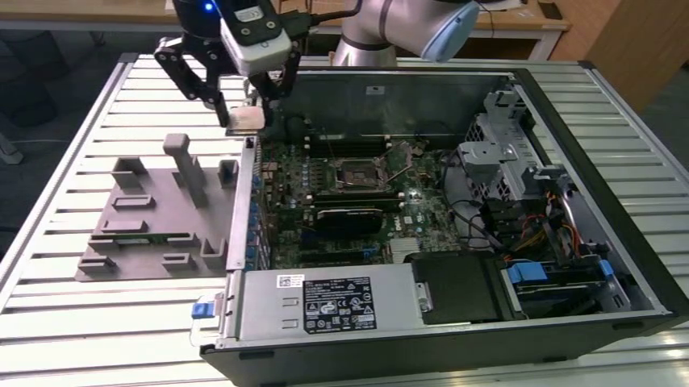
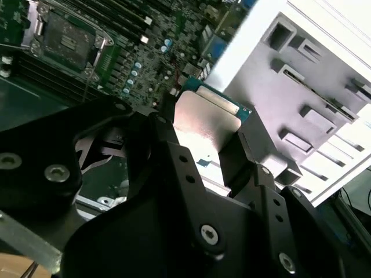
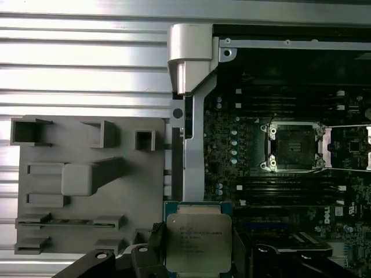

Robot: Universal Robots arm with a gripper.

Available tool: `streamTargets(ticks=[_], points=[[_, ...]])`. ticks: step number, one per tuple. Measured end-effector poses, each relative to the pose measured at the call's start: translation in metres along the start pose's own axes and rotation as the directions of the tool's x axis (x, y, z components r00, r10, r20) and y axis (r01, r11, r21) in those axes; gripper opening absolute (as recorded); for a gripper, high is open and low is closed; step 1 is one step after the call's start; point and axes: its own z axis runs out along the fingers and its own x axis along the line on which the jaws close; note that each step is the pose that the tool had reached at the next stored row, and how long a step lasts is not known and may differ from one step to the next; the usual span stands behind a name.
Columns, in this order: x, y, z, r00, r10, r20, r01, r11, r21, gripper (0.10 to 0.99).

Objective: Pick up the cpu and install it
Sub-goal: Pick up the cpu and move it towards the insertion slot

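Note:
The cpu (image 3: 197, 240), a flat square chip with a silver metal top and a green rim, hangs between the black fingers of my gripper (image 3: 197, 244). In the second wrist view the cpu (image 2: 206, 124) is clamped by its edges in the gripper (image 2: 204, 132). The exterior view has the gripper (image 1: 245, 121) and the cpu (image 1: 245, 119) in the air over the open computer case's wall, towards that view's left, between the grey parts tray (image 1: 151, 218) and the motherboard. The black socket (image 1: 352, 174) (image 3: 291, 147) lies bare on the green board, its metal lid (image 3: 348, 147) swung aside.
The grey tray (image 3: 87, 174) with upright posts and slots sits on the slatted metal table (image 1: 64, 161) beside the case. Inside the case are a power supply (image 1: 334, 302), a drive cage (image 1: 506, 153) and cables. A thin green strip (image 3: 69, 220) lies in a tray slot.

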Motion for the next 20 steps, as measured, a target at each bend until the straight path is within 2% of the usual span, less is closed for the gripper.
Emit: streamTargets(ticks=[17,20], points=[[-0.0685,-0.0005,0.0012,0.9999,0.0,-0.0121,0.0,1.0,0.0,0.545],[-0.0787,-0.0006,0.0016,0.9999,0.0,-0.0141,0.0,1.0,0.0,0.545]])
